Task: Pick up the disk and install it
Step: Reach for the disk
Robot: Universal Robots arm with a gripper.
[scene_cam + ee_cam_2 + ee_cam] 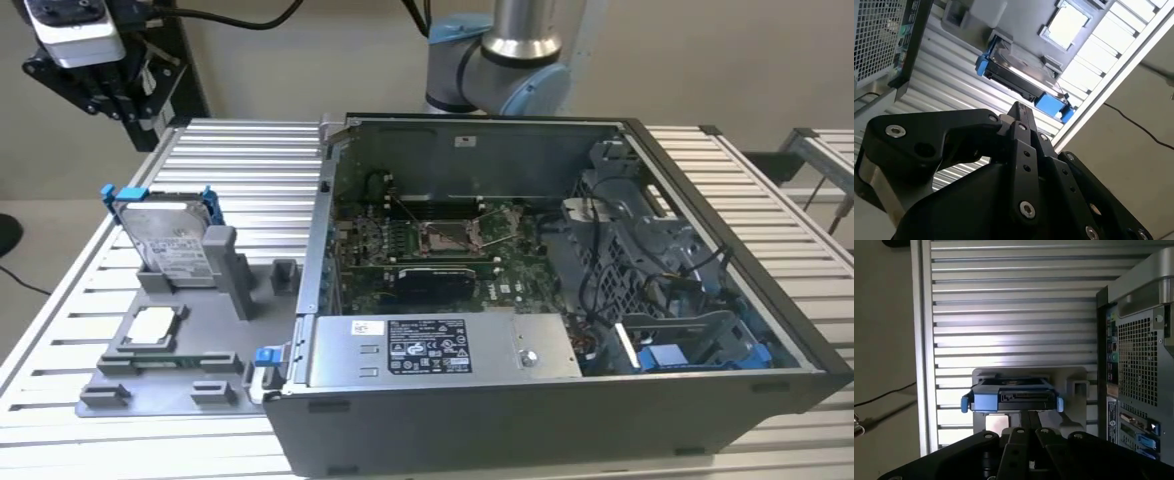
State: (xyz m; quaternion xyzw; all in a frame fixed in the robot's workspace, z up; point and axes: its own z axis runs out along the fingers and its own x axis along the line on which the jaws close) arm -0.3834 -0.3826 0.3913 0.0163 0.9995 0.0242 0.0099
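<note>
**Poised near the disk, nothing lifted yet**

Opens closest to the lens in both wrist views with the gripper (pixel 1029 417), its black fingers (pixel 1020 112) pressed together on nothing. Hangs clear of everything, tips aimed toward the disk (pixel 1011 397) with bare ribbed table (pixel 1014 315) around it. Places that gripper in the exterior view's upper left corner, well apart from the work.

Finds the disk (pixel 171 240) at mid-left of the exterior view, standing on edge in a grey holder (pixel 100 395), clipped in its blue frame and untouched. Takes in a small chip (pixel 150 328) lying flat in the same holder, at lower left.

Reaches, farther off, the open case (pixel 534 420) across the centre and right of frame, with a grey box (pixel 427 345) along its front edge. Shows a blue-trimmed bay (pixel 681 355) at lower right, with no disk seen in it.

Reads, on this evidence, as pickup not begun and installing wholly left to do.
</note>
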